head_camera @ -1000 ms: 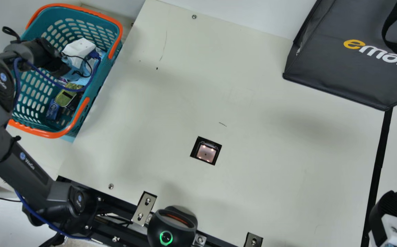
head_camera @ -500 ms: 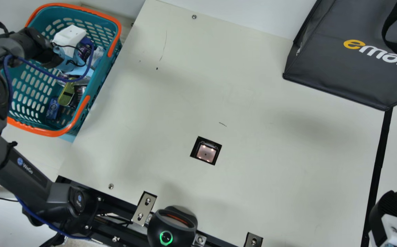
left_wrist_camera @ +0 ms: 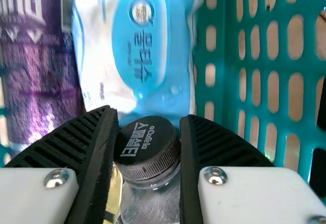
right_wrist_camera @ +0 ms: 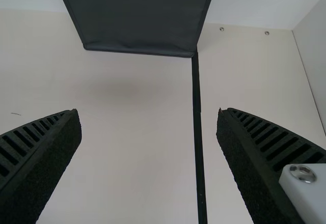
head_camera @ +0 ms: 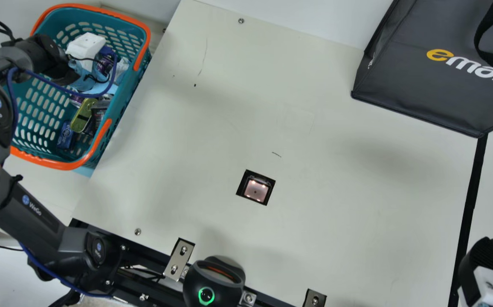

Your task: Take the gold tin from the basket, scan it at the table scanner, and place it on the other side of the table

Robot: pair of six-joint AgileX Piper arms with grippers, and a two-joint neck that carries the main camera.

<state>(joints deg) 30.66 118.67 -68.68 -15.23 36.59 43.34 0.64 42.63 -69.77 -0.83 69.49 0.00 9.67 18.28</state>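
My left gripper (head_camera: 86, 46) hangs over the teal basket (head_camera: 50, 163), its fingertips hidden there. Below it in the basket, the gold tin (head_camera: 82, 117) leans beside a dark item. The left wrist view has my left gripper (left_wrist_camera: 150, 116) shut on a black-capped clear bottle (left_wrist_camera: 147, 150); a sliver of the gold tin (left_wrist_camera: 114, 197) shows past the bottle, next to one finger. The table scanner (head_camera: 256, 190) glows in its square opening. My right gripper (head_camera: 483, 258) is at the table's lower right; in the right wrist view my right gripper (right_wrist_camera: 147, 113) stands open and holds nothing.
Beside the bottle are a wet tissue pack (left_wrist_camera: 145, 46) and a purple can (left_wrist_camera: 38, 71). A blue item (head_camera: 65, 136) lies low in the basket. A dark shopping bag (head_camera: 421, 81) stands at the back right, above a black strip (head_camera: 470, 204).
My left gripper shifted left and slightly up over the basket, then moved only slightly. The gold tin and the dark item beside it have shifted and turned a little. The right arm kept still.
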